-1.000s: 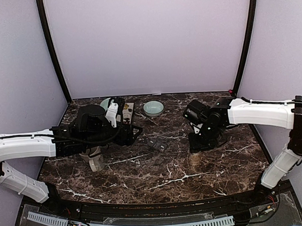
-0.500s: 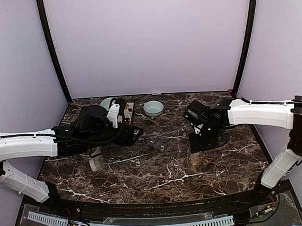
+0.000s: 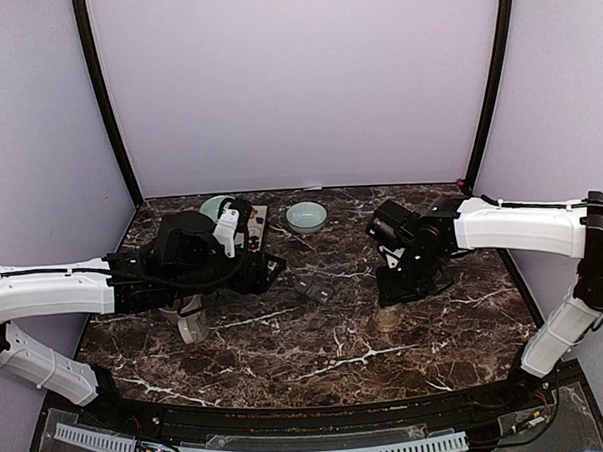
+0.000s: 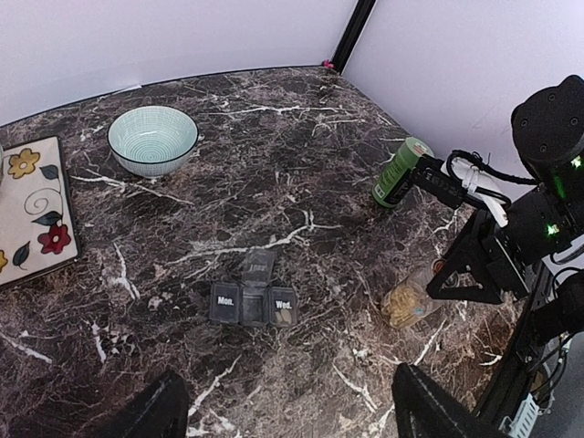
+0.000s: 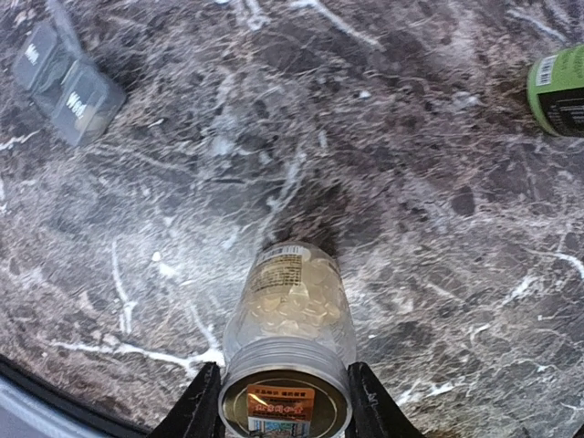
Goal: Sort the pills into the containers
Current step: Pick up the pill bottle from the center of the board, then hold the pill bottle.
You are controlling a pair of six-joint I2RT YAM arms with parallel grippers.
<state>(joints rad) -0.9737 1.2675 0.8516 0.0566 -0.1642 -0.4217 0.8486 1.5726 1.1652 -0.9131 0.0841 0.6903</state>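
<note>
A clear pill bottle (image 5: 294, 310) full of pale pills stands on the marble, its metal cap toward the camera. My right gripper (image 5: 285, 406) is shut on the cap, one finger pressed against each side. In the top view the right gripper (image 3: 397, 294) covers most of the bottle. The grey pill organizer (image 4: 254, 301) lies mid-table with "Mon." and "Wed." lids down and the middle lid raised. Pills show through the Wed. lid. My left gripper (image 4: 292, 422) hovers open, short of the organizer (image 3: 314, 288), holding nothing.
A green bottle (image 4: 400, 172) stands upright at the far right. A pale ribbed bowl (image 3: 306, 217) sits at the back, with a floral tray (image 4: 32, 210) to its left. A whitish container (image 3: 191, 324) stands under the left arm.
The right gripper has stayed at the same height over the pill bottle and its jaws have narrowed on the cap. The left arm has barely moved.
</note>
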